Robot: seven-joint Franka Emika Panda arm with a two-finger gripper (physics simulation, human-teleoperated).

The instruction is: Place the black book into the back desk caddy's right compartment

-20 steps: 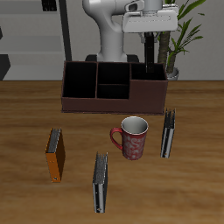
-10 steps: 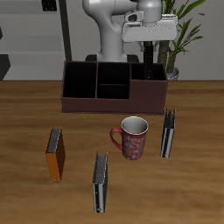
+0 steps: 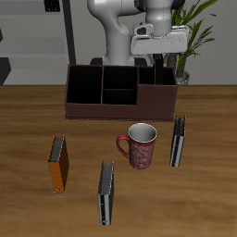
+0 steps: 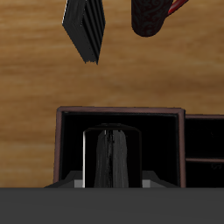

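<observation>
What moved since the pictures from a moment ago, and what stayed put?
The gripper lowered a little toward the back desk caddy. The black book hangs from the gripper, partly lowered into the right compartment. The red mug, the orange-brown book and both dark grey books stayed where they were.
</observation>
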